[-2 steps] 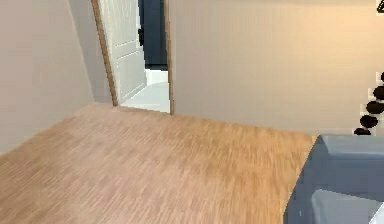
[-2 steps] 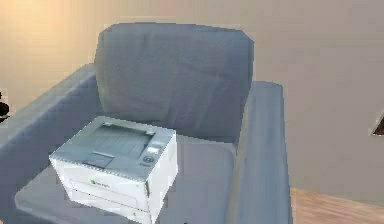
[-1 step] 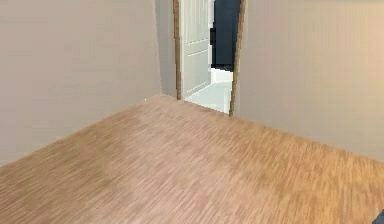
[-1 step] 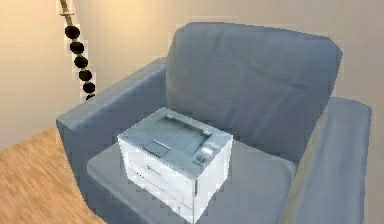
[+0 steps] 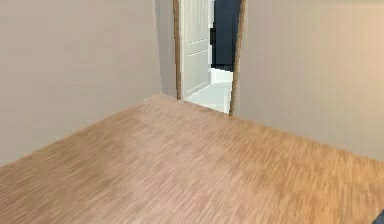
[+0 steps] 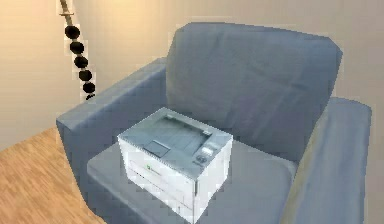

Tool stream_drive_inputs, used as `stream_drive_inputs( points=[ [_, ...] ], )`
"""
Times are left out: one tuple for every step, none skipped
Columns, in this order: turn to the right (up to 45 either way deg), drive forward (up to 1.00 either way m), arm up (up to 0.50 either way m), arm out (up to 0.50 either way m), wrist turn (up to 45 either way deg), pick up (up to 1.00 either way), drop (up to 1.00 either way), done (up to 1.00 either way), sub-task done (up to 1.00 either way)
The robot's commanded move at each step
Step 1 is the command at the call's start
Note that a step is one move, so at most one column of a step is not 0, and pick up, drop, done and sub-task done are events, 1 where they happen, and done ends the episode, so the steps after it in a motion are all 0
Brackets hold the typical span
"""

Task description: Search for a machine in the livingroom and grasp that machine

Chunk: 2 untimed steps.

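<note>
Machine (image 6: 176, 160), a white-grey printer, sits on the seat of a blue armchair (image 6: 255, 75), between its armrests. We cannot tell the claw's state. Column of dark balls (image 6: 80, 55) beside the armchair. Ahead we see wood floor (image 5: 190, 165) and an open doorway (image 5: 212, 50).

Printer (image 6: 175, 160) on armchair (image 6: 255, 75) seat

A light wood-plank floor (image 5: 190, 165) ran up to plain beige walls (image 5: 70, 70) in the forward view. At the far corner was a doorway (image 5: 222, 40) with a brown wooden frame (image 5: 178, 50), a white panelled door (image 5: 196, 40) within it and paler flooring (image 5: 215, 95) beyond. In the arm side view, a grey-blue armchair (image 6: 250, 70) stood against a beige wall, and a column of black balls (image 6: 80, 60) rose just beside one armrest.
</note>
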Motion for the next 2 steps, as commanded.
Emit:
stream_drive_inputs(
  points=[
    [0.0,0.00,0.20,0.00,0.0,0.00,0.00,0.00,0.00],
    [0.0,0.00,0.00,0.18,0.0,0.00,0.00,0.00,0.00]
  ],
)
